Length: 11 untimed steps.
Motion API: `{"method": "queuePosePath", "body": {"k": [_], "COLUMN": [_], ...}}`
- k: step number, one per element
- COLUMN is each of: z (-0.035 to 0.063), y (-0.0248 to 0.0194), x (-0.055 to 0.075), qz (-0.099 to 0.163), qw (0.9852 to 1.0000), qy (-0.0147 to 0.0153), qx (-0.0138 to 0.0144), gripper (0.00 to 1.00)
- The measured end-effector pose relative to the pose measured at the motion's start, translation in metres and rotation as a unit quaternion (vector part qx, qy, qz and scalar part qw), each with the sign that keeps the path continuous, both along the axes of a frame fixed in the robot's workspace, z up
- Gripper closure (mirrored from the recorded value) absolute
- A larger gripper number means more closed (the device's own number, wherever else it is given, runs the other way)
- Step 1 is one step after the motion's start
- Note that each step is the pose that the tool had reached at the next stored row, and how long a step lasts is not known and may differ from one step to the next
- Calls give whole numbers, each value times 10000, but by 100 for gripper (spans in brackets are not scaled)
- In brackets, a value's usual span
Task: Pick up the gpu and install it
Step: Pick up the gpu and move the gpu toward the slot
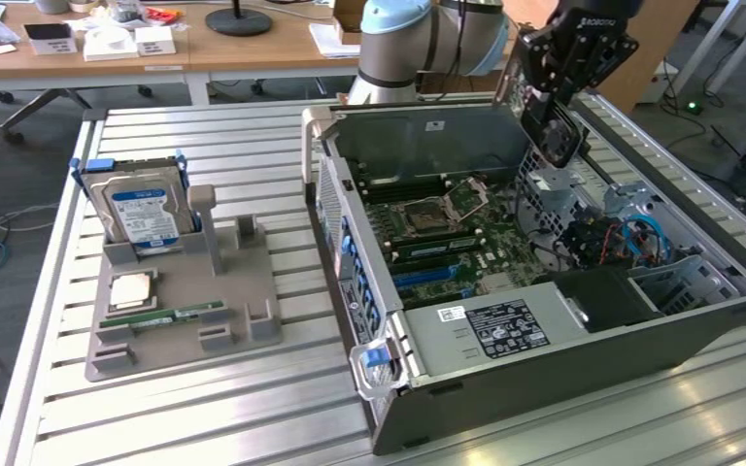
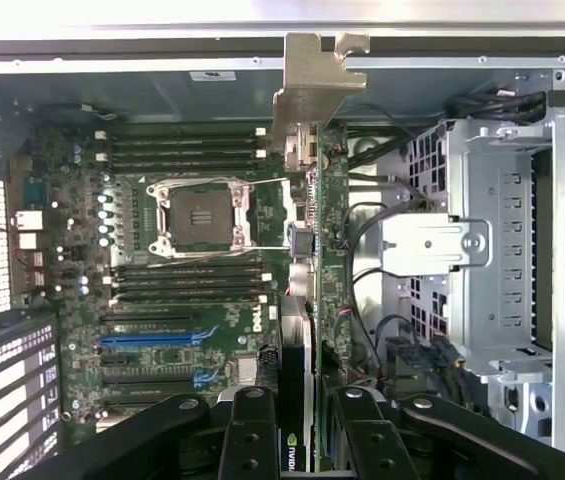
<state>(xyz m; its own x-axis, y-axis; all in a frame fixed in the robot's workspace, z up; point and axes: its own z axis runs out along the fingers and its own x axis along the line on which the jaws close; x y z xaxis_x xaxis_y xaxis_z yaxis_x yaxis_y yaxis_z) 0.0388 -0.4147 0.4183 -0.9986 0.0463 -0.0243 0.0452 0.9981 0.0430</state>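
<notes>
GPU point(image 1: 558, 141) hung upright in the upper right of the exterior view, clenched by the tool point(image 1: 555, 112) above the open computer case point(image 1: 503, 388) and its motherboard point(image 1: 445, 238). At that view's left, a hard drive point(image 1: 140, 209) stood in a grey holder point(image 1: 179, 320) on the bench point(image 1: 218, 417). The wrist view showed the card edge-on between the tool's fingers point(image 2: 252, 440), with its pale bracket point(image 2: 307, 95) at the far end.
</notes>
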Motion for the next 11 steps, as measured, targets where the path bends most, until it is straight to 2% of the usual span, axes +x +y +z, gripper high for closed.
{"method": "queuePosePath", "body": {"k": [11], "z": [-26], "y": [-11], "x": [102], "qz": [27], "qw": [10000], "qy": [0], "qx": [1], "gripper": [74]}}
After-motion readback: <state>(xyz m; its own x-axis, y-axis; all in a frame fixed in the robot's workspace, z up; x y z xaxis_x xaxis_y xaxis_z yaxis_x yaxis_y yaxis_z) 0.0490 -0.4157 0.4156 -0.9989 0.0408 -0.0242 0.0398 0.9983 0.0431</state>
